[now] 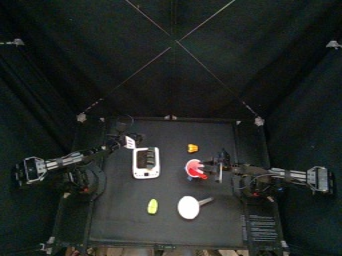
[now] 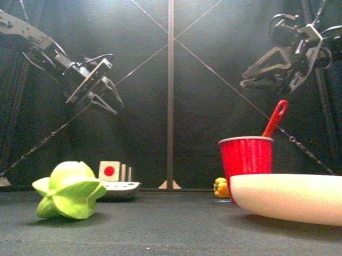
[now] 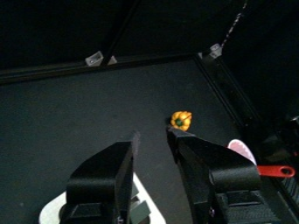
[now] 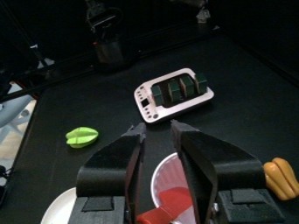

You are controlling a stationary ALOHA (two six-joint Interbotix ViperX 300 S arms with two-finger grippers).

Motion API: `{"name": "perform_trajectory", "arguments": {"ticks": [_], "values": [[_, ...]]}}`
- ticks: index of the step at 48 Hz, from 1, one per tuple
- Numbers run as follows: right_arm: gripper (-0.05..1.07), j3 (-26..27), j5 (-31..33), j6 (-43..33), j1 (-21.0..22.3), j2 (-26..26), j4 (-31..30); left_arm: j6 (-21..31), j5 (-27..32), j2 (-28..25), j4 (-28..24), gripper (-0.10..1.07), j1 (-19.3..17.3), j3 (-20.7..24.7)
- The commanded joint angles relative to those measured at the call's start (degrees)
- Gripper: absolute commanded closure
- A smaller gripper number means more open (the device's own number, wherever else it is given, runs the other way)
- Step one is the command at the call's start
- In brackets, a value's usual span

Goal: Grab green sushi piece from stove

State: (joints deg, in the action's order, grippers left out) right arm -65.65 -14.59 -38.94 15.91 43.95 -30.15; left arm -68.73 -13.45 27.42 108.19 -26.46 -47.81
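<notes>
White dish [image 2: 287,198] shows no readable writing; both claws hang open, holding nothing.

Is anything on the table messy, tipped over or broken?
Nothing stands out. The red cup stands upright, the white dish sits flat, and the green sushi piece lies on the stove. Nothing looks spilled or broken. Both grippers hang above the table, holding nothing.

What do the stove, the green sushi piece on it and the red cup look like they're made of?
Stove: likely moulded plastic, smooth white with rounded edges and dark printed markings. Green sushi piece: dark green, matte; probably toy plastic or wood, too small to tell. Red cup: looks like thin glossy plastic, with a rolled rim and a sheen on its wall.
</notes>
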Motion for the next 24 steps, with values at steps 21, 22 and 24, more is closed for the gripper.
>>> {"name": "perform_trajectory", "arguments": {"ticks": [21, 22, 24], "values": [[0.32, -0.79, -0.88, -0.44, 0.18, 0.18, 0.26, -2.81, 13.54, -0.79, -8.44, 0.24, 8.53, 7.47], [0.32, -0.79, -0.79, -0.53, 0.18, 0.18, 0.26, -2.81, 13.36, -0.79, -7.91, 0.24, 8.53, 7.56], [0.32, -0.79, -0.88, -0.53, 0.18, 0.18, 0.35, -2.81, 13.18, -0.79, -7.12, 0.24, 8.53, 7.47]]}}
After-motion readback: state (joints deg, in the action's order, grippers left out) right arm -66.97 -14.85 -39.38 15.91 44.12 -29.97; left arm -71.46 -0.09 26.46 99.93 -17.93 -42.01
